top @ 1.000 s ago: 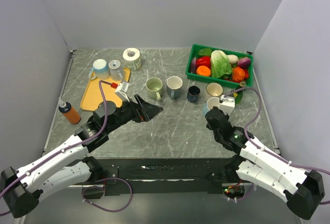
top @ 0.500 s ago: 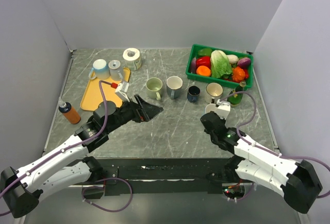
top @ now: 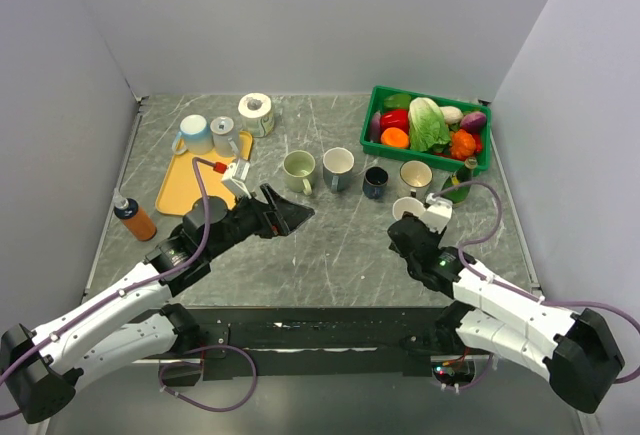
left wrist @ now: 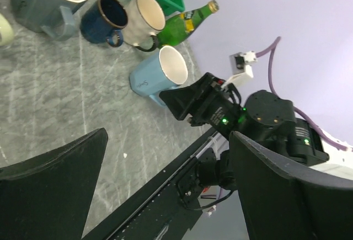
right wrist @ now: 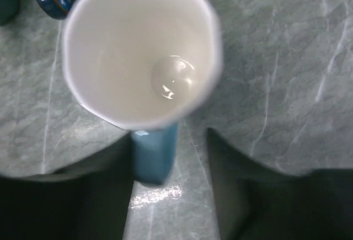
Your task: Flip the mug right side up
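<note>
Found light blue mug (top: 407, 207) upright on tabletop (top: 340, 245), right gripper (top: 406, 227) beside it, jaws parted astride handle (right wrist: 154, 152); left gripper (top: 288, 205) well apart from mug, jaws wide.

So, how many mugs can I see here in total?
7. On the orange tray: a blue-white mug and a pale grey mug. In a middle row: green mug, grey-blue mug, dark blue mug, cream mug. Alone at the front right: light blue mug. None seems hidden.

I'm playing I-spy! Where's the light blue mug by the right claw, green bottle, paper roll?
light blue mug (left wrist: 144, 83), left wrist view, side wall.
green bottle (left wrist: 185, 24), left wrist view, body.
paper roll (top: 247, 106), top view, top face.
</note>
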